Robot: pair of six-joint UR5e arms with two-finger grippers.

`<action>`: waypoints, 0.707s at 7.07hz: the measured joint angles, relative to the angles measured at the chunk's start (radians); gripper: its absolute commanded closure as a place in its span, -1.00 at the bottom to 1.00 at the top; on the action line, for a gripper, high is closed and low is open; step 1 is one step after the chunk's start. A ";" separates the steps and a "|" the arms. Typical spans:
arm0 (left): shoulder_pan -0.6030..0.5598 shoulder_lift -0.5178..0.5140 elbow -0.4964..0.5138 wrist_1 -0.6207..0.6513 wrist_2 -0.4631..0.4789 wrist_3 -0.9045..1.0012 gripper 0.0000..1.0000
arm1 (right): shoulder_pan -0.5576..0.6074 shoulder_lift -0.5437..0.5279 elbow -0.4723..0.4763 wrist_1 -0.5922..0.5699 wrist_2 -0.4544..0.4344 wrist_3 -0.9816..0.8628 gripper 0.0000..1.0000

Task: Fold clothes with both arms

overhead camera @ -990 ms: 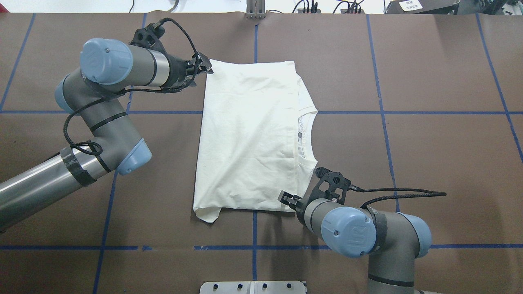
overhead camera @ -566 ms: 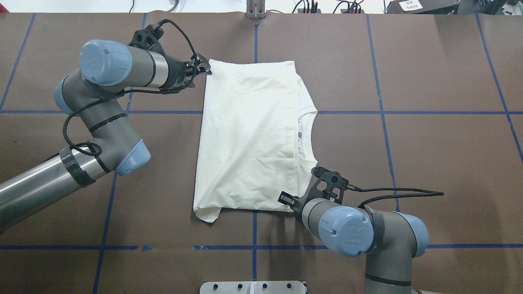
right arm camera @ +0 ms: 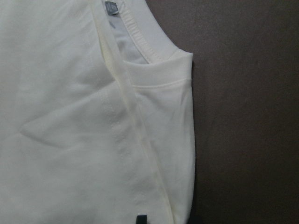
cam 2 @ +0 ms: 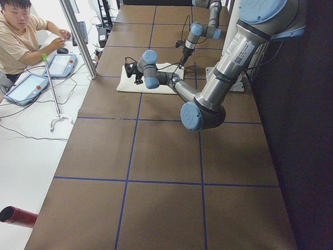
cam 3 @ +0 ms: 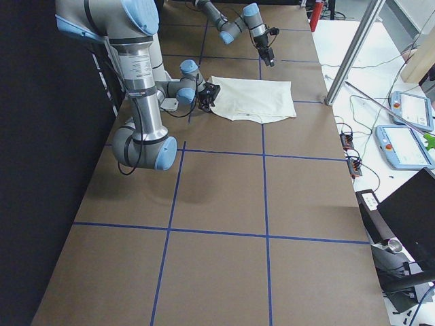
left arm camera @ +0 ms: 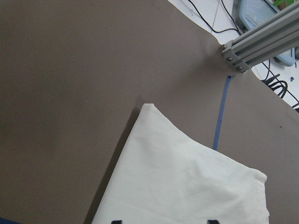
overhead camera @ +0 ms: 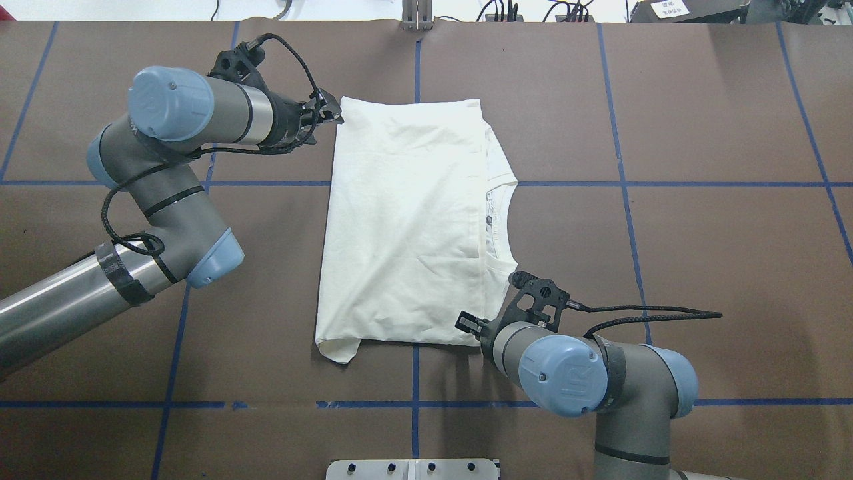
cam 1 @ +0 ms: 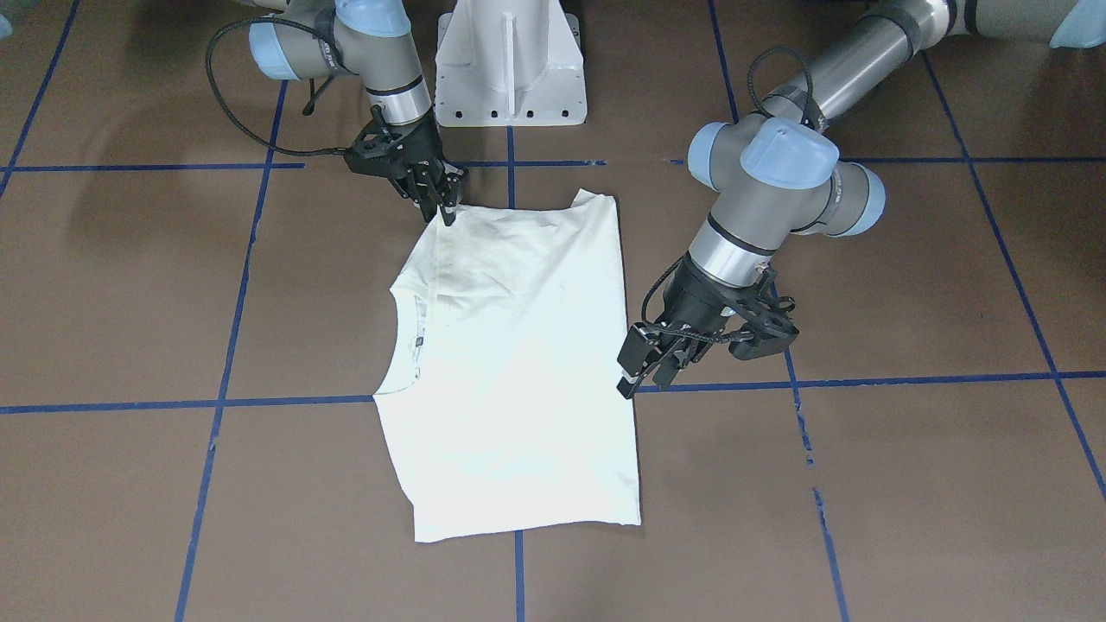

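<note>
You've got the cream-white long-sleeved T-shirt [overhead camera: 406, 220] folded into a rough rectangle, plain side up, in the middle of the brown paper-covered table with blue tape lines [overhead camera: 700, 267]. Its ribbed collar [overhead camera: 500, 220] points toward the robot's right. Black two-finger left gripper [overhead camera: 333, 115]: jaws wide, nothing held, hanging by the shirt's far left corner. Black two-finger right gripper [overhead camera: 468, 325]: jaws narrow, down at the near edge by the shoulder; can't tell if cloth is pinched.

Risks, my read:
- The left claw comes down off the corner and closes on paper.
- The right claw catches only the top layer, so the fold peels open on the lift.
- One side is gripped and the other isn't, so the shirt skews.
- The loose flap [overhead camera: 340, 350] poking out at the near left corner drags and unfolds.

Views: overhead puts the left claw right on the corner. Front-facing shows it raised beside the shirt's side edge, and the left wrist camera has the corner [left arm camera: 145, 106] well ahead of the fingertips [left arm camera: 117, 221]. Only the right wrist camera resolves the stacked layers, the seam and the grey neck label [right arm camera: 111, 6], and it shows just one fingertip [right arm camera: 141, 219] clearly. No view shows a print.
</note>
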 measured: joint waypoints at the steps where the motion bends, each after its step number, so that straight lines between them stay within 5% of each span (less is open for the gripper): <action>1: 0.000 0.000 -0.001 0.000 0.000 0.000 -0.36 | 0.000 0.001 -0.001 0.000 0.000 0.000 1.00; 5: 0.018 0.009 -0.051 0.002 -0.001 -0.042 -0.36 | 0.006 -0.015 0.059 0.000 0.004 0.000 1.00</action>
